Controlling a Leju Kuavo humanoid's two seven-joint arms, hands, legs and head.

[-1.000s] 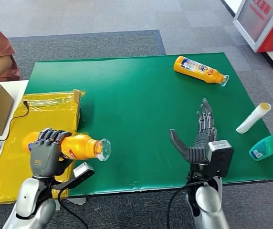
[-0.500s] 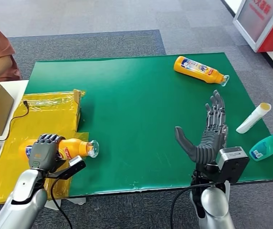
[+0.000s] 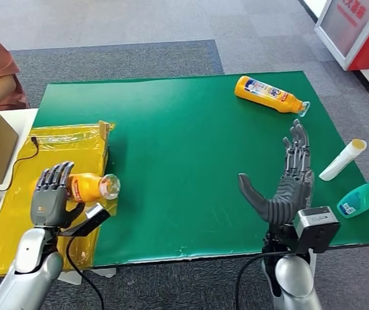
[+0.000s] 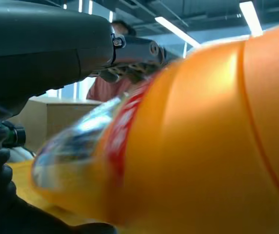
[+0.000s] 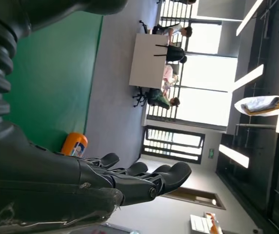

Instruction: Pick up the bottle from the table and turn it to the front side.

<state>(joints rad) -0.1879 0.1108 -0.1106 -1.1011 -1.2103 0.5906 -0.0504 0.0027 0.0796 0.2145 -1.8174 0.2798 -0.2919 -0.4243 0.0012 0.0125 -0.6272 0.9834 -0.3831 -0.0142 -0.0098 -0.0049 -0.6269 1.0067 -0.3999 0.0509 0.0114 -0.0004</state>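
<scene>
Open beside the orange bottle lying sideways over the yellow bag at the tabletop's near left, the left robot hand should rotate gently, keeping its label unobscured; the right robot hand hovers spread wide, empty.

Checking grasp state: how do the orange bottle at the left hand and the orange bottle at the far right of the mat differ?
The near bottle lies over the yellow sheet, with the left hand open beside it; the far bottle lies untouched on the green mat. The near one's cap points at the camera's right, while the far one's points right and slightly toward the robot. Both are orange, on their sides.
</scene>
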